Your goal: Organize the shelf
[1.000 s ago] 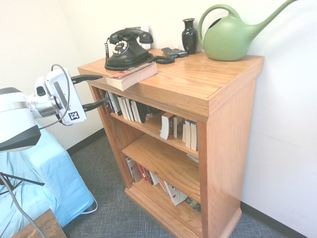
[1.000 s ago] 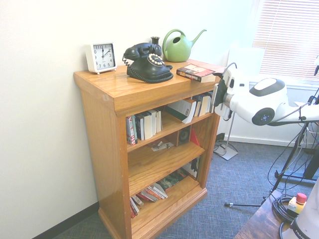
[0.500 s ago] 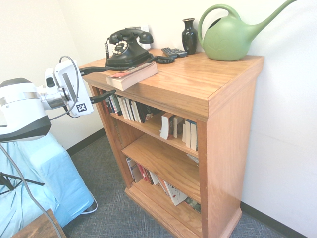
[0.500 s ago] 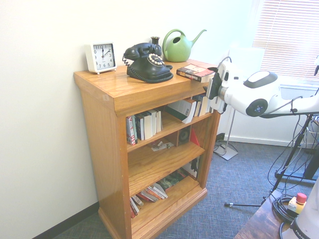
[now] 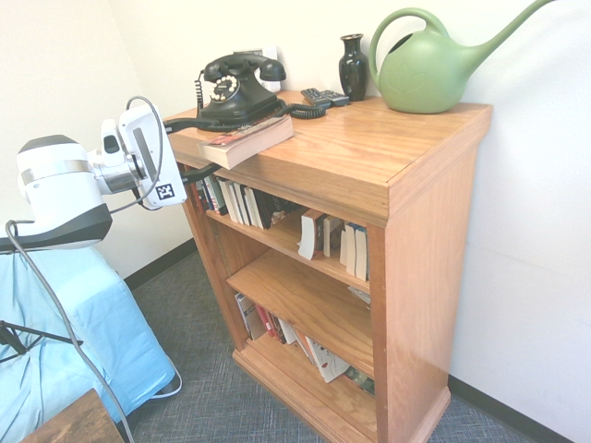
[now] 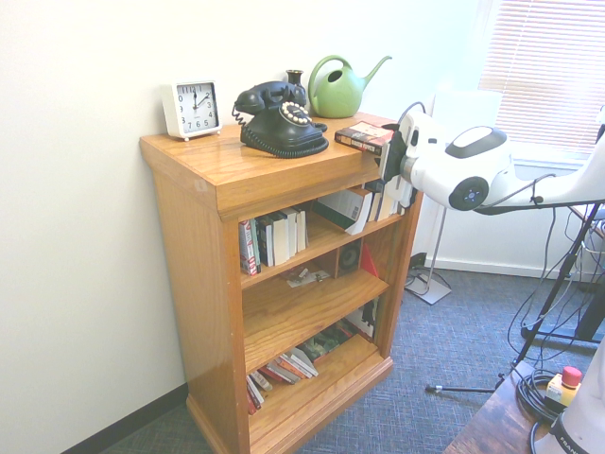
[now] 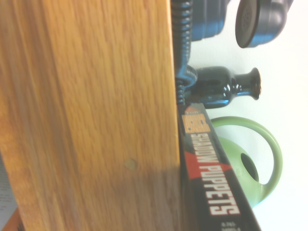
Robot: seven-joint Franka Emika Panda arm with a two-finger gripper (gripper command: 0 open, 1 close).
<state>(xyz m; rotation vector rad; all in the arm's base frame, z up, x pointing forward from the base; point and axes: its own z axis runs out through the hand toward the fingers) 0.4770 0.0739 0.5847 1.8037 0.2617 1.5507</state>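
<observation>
We've got our gripper (image 5: 196, 147) level at the shelf (image 5: 369, 157) corner, jaws wide, bracketing the top edge to grab the book (image 5: 247, 138).

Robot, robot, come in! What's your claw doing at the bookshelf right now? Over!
Claw open, level, straddling the shelf top's edge. Book lying flat on top, not gripped. Black telephone close behind the book.

Gripper (image 5: 196, 148) level at shelf (image 5: 388, 166) top corner, jaws wide, one finger above top board, one below.
Book (image 5: 247, 138) lies flat just ahead on top edge.
Telephone (image 5: 236, 89) crowds behind book; vase (image 5: 353, 66), watering can (image 5: 427, 70) farther along by wall.
Broad bare wood at top's front.
Middle tier mostly open; upper tier packed with books (image 5: 238, 200).
</observation>
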